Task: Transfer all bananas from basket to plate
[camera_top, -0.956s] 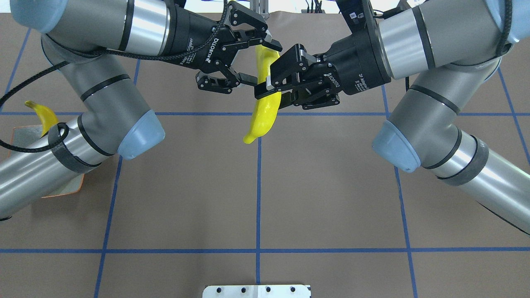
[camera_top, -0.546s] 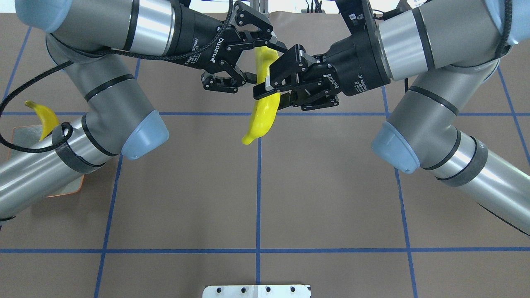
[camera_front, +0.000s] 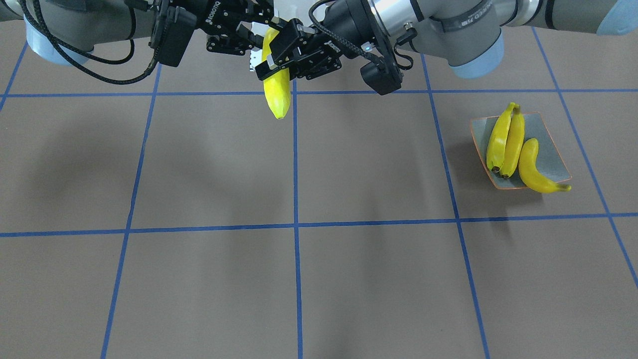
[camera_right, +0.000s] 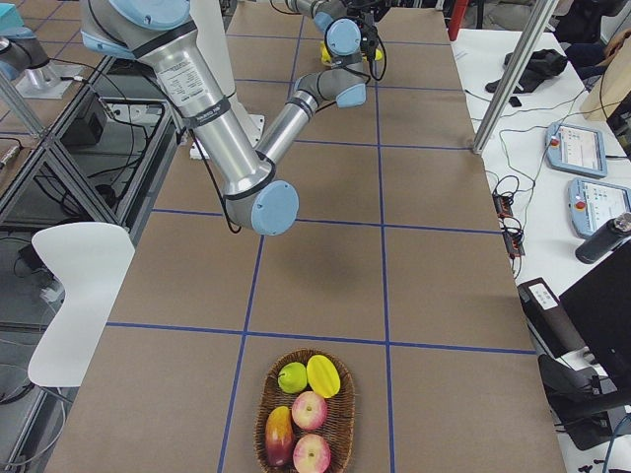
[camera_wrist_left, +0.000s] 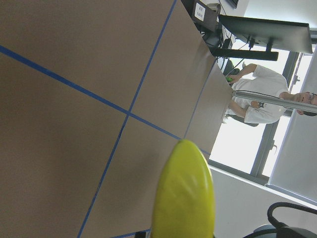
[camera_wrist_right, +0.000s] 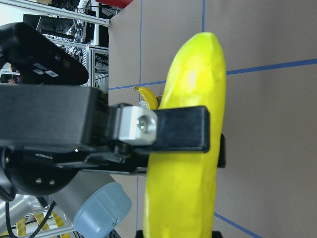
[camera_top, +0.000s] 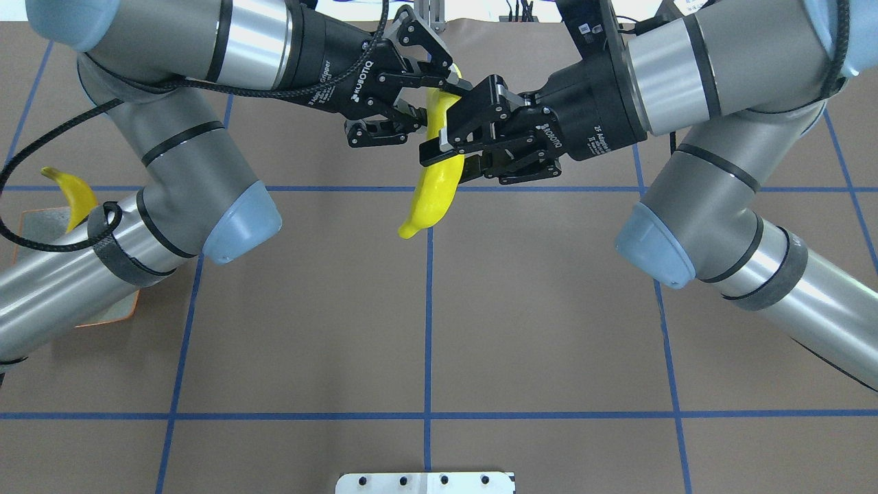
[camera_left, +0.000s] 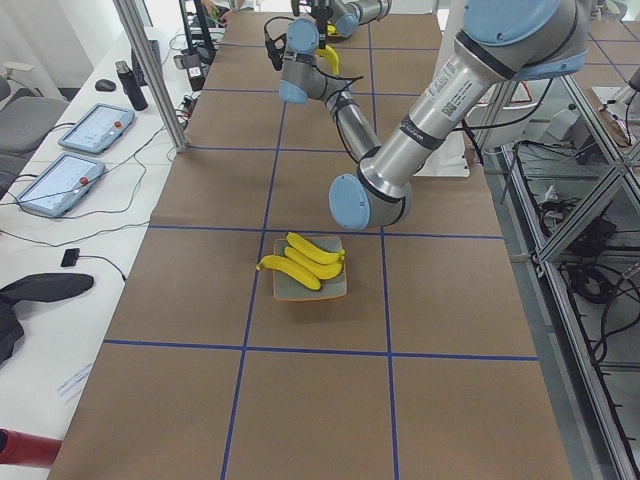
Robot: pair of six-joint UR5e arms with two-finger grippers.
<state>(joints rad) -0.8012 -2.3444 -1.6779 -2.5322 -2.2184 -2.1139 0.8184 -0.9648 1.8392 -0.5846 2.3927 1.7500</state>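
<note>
Bananas (camera_front: 506, 142) lie three on the plate (camera_front: 548, 139). One more banana (camera_top: 432, 192) hangs in the air over the table (camera_top: 549, 309), squeezed by the right gripper (camera_top: 453, 159). The left gripper (camera_top: 439, 101) sits around its top; whether it squeezes, I cannot tell. It looks like a hand-over: left must hold tight before right lets go.

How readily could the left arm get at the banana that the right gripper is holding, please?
Probably yes: the left gripper sits with a finger on either side of the banana's top end, which the right gripper, clamped on its middle, leaves free. Nothing stands between.
</note>
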